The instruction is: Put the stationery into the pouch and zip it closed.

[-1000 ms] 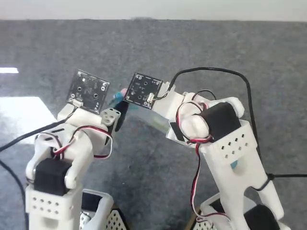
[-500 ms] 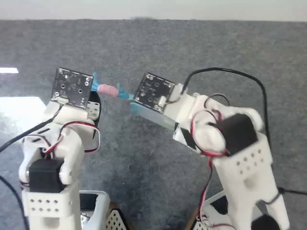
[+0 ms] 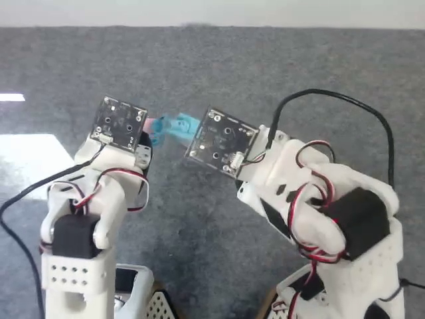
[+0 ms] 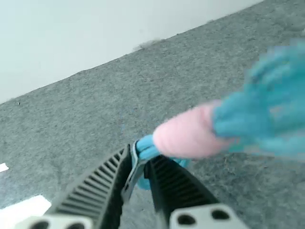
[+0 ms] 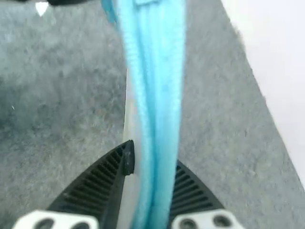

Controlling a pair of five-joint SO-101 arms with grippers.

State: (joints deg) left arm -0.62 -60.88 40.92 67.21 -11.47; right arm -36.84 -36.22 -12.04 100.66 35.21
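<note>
Left wrist view: our left gripper (image 4: 139, 156) pinches the zip tab (image 4: 146, 143), our right gripper (image 5: 152, 160) clamps the pouch (image 5: 152, 71), which we judge soft, limp, best held taut.

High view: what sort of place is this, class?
Likely a robotics workbench: left arm and right arm on a grey mat before a pale wall, a blue pouch between them.
</note>
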